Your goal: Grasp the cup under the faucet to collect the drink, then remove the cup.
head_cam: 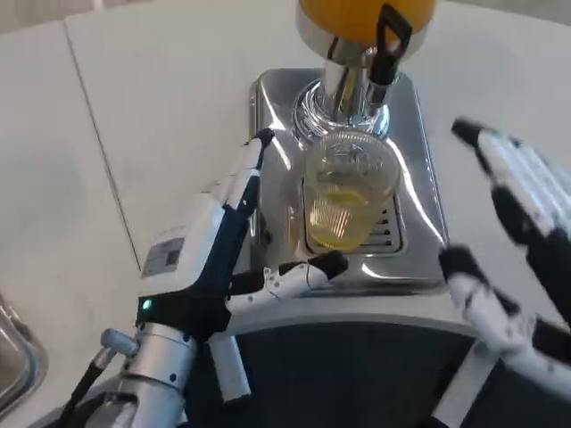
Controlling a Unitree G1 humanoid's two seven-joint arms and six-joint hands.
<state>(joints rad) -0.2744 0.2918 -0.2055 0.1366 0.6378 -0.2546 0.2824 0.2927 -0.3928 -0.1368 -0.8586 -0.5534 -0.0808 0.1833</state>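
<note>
Looking down, I see the white table [152, 107] stretching wide and bare to my left, with a thin seam running diagonally across it, so that side gives plenty of room. Ahead, the steel base [419, 178] of the drink dispenser sits square on the table, my left hand's fingers reaching past its near edge. The chrome column [343, 89] rises from the back of it, with the orange tank [357, 18] above and a black tap lever [390, 45] at the front.

The clear plastic cup [348, 192] stands upright on the base over the slotted drip grille [385, 232], under the tap, holding a little yellow drink in its lower part. My left hand [223, 241] is spread and holding nothing: its long fingers reach along the cup's left side, just beside it, and the thumb [308, 272] stretches across below the cup's base. Whether any fingertip touches the cup I cannot tell. My right hand [517, 241] is also spread and empty, well apart from the cup, past the right edge of the base.

The right hand is blurred and cut off by the frame's right edge. The tank is cut off at the top, and the spout is hidden behind the cup's rim. A metal object [13, 357] at the lower left corner is only partly in frame.
</note>
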